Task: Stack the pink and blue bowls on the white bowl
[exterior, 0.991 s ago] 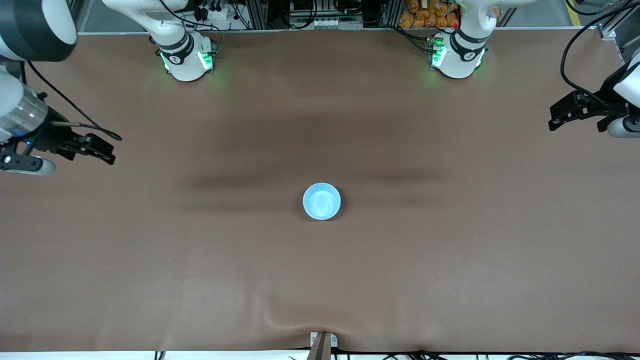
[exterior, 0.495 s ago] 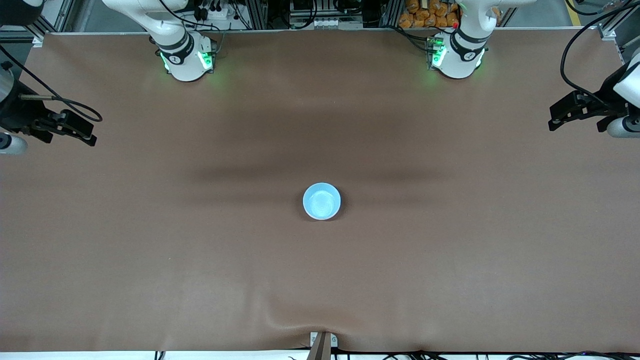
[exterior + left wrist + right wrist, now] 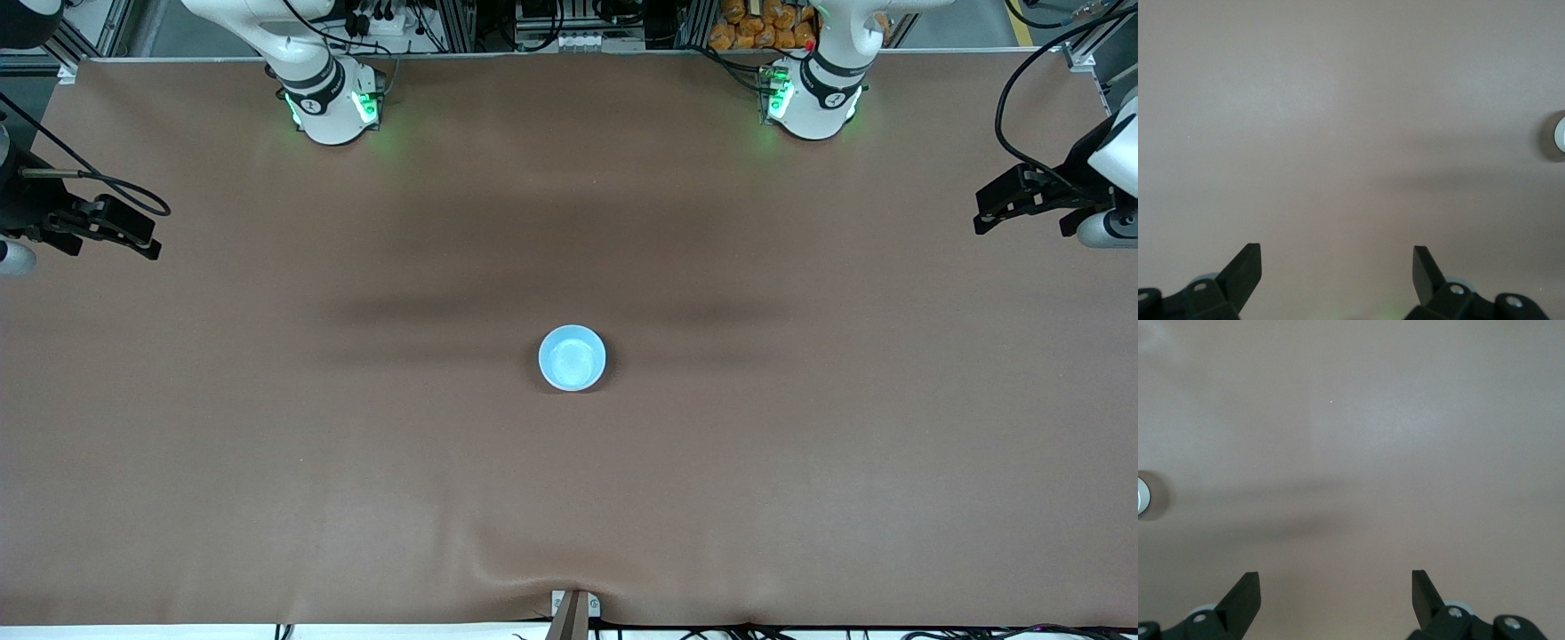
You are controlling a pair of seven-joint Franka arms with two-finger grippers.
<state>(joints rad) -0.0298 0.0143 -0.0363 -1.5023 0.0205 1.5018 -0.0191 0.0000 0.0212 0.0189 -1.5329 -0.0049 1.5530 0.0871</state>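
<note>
My left gripper (image 3: pixel 1337 267) and right gripper (image 3: pixel 1335 590) hang wide open and empty over the table's (image 3: pixel 800 462) ends; the blue bowl (image 3: pixel 572 357) sits mid-table, apparently topping the stack, so I judge stacking done.

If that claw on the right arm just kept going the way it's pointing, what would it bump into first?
Probably just the brown table. The right gripper, fingers open, looks down at bare surface; the blue bowl sits off to the edge of its wrist view, outside that line. Depth is hard to judge.

brown table (image 3: pixel 800 462), blue bowl (image 3: pixel 572 357) mid-table
</note>
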